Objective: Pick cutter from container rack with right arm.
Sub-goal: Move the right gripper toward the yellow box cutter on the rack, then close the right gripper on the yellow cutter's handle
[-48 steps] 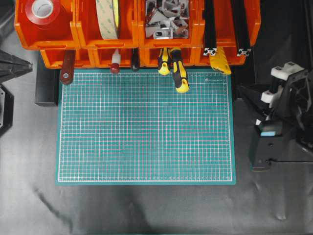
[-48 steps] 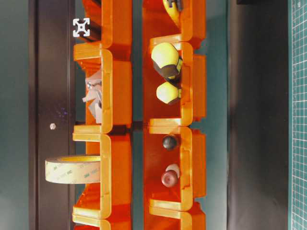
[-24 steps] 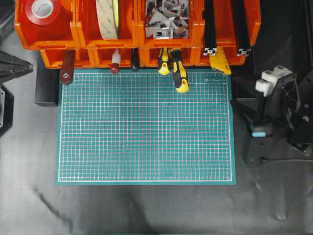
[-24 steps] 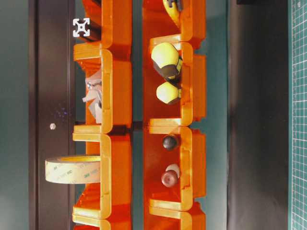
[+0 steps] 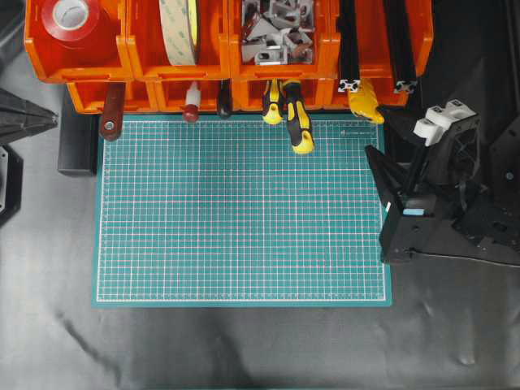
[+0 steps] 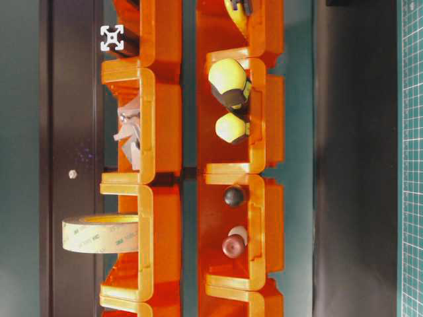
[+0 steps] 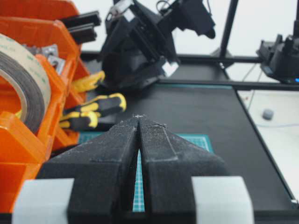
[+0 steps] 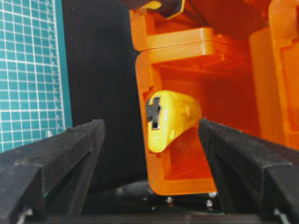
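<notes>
The yellow cutter [image 5: 366,99] sticks out of the rightmost lower bin of the orange container rack [image 5: 138,69]. In the right wrist view its blunt end [image 8: 170,119] pokes over the bin's rim. My right gripper [image 5: 379,132] is open, just in front of the cutter at the mat's right edge. In its wrist view [image 8: 150,123] the jaws stand wide apart on either side of the cutter, not touching it. My left gripper [image 5: 50,120] rests at the far left. Its jaws [image 7: 139,116] are shut and empty.
A green cutting mat [image 5: 244,211] lies in front of the rack. Two yellow-and-black screwdrivers [image 5: 296,122] poke out of the bin beside the cutter's. Black aluminium bars [image 5: 349,49] lie in the bin above it. Tape rolls [image 5: 179,28] and metal brackets [image 5: 276,28] fill the upper bins.
My right arm has swung left and towards the rack, bringing its open gripper up to the cutter's bin. The left arm and the tools have not moved.
</notes>
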Available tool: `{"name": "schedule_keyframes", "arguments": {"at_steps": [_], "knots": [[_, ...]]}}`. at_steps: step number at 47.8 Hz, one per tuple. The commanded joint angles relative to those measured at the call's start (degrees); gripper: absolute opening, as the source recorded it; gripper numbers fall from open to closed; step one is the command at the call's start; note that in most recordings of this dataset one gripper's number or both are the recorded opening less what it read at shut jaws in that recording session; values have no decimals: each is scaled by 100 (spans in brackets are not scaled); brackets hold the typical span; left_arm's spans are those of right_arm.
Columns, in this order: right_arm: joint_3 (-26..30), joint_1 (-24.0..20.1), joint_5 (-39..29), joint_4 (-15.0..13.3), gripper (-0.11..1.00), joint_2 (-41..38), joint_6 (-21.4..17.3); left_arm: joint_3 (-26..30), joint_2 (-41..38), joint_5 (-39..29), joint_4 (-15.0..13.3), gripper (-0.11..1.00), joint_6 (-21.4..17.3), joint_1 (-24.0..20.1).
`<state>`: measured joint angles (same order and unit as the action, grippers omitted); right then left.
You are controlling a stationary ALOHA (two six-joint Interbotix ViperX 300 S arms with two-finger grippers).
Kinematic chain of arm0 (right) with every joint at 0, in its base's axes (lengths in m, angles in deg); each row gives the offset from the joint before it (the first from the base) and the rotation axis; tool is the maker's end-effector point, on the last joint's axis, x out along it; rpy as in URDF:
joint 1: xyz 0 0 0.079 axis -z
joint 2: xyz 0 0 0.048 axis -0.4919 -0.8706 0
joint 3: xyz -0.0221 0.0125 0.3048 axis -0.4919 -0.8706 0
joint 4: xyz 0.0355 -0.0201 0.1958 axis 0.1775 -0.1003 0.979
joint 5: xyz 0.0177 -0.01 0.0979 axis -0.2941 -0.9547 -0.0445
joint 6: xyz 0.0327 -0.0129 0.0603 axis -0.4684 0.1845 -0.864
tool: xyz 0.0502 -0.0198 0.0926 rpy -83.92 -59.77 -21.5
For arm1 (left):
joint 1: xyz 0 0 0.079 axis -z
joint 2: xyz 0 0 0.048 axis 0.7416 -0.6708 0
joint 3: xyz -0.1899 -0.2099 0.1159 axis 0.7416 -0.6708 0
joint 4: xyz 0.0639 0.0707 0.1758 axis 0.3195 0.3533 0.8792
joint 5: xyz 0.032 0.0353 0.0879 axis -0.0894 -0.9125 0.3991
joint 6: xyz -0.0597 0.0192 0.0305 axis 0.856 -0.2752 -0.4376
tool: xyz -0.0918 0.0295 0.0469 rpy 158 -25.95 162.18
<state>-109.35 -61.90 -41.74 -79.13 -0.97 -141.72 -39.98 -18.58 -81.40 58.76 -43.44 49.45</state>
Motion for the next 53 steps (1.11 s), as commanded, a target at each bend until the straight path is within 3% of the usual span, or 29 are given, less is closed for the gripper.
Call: {"name": "schedule_keyframes", "arguments": {"at_steps": [1, 19, 37, 53], "knots": [[9, 53, -79, -88, 79, -35, -123, 149, -53, 26, 18, 0, 9, 9], [-9, 211, -281, -448, 77, -246, -316, 141, -35, -9, 18, 0, 9, 18], [-44, 299, -281, -492, 74, -413, -721, 132, -18, -220, 18, 0, 9, 18], [-9, 396, -246, -598, 72, -519, -747, 132, 0, -211, 18, 0, 9, 18]]}}
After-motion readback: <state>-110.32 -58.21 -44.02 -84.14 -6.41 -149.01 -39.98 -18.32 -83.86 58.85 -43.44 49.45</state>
